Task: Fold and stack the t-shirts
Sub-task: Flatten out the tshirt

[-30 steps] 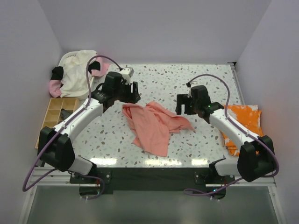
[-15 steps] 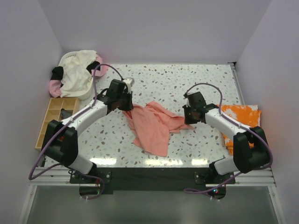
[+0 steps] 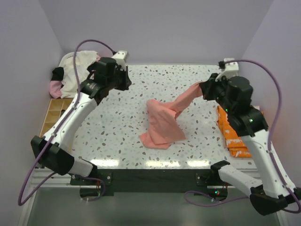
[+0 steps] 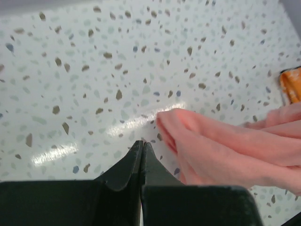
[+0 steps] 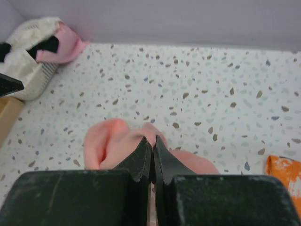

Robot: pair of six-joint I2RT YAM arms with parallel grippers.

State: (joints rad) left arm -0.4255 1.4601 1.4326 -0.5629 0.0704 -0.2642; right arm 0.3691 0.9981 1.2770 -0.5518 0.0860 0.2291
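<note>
A plain salmon-pink t-shirt (image 3: 162, 125) hangs in a stretched band from my right gripper (image 3: 205, 89), and its lower part is heaped on the middle of the table. In the right wrist view the right gripper (image 5: 153, 139) is shut on a fold of the pink cloth (image 5: 106, 141). My left gripper (image 3: 125, 82) is raised above the far left of the table, shut with nothing in it. The left wrist view shows its jaws (image 4: 142, 144) pressed together, apart from the salmon shirt (image 4: 221, 150) to their right. A folded orange t-shirt with white splotches (image 3: 233, 129) lies at the right edge.
A white basket (image 3: 70, 59) at the back left holds cream (image 3: 80, 73) and pink (image 3: 55, 87) shirts. A wooden compartment tray (image 3: 52, 115) sits beside the table's left edge. Walls close in the left, back and right sides.
Both grippers closed at the shirt's two ends and rose. The right one lifted its end of the salmon shirt up and to the right; the left came away empty, up and back.
</note>
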